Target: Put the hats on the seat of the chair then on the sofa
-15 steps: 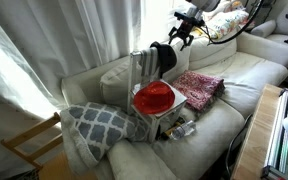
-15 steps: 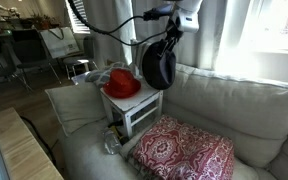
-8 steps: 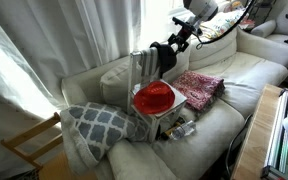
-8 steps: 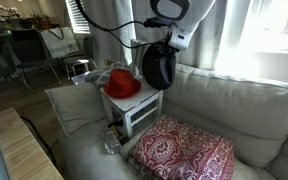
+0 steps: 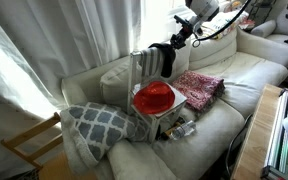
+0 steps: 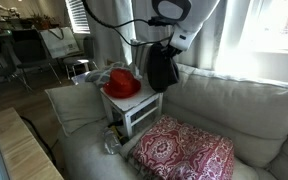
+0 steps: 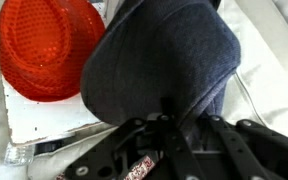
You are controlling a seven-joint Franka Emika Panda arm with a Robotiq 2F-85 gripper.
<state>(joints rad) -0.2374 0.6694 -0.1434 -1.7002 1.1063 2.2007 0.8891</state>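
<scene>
The bright red hat [image 5: 155,96] [image 6: 122,85] [image 7: 49,50] lies flat on the seat of the small pale chair [image 5: 142,68] [image 6: 139,113], which stands on the cream sofa [image 5: 246,72] [image 6: 249,110]. Beside the chair, the black hat [image 5: 164,60] [image 6: 161,70] [image 7: 164,65] hangs on edge, squeezed narrow. My gripper [image 5: 178,42] [image 6: 169,46] [image 7: 179,125] comes down from above and is closing on its upper brim. In the wrist view the brim runs between my fingers.
A pink-red patterned cloth [image 5: 198,87] [image 6: 184,150] lies on the sofa cushion next to the chair. A grey-and-white lattice pillow [image 5: 99,125] sits at the sofa's end, with a bare-wood chair frame [image 5: 29,145] beyond it. Curtains [image 5: 44,50] hang behind.
My jaws are closing on the black hat's brim. The hat, a full round disc a second ago, now looks pinched and narrower. The red hat has not moved.
</scene>
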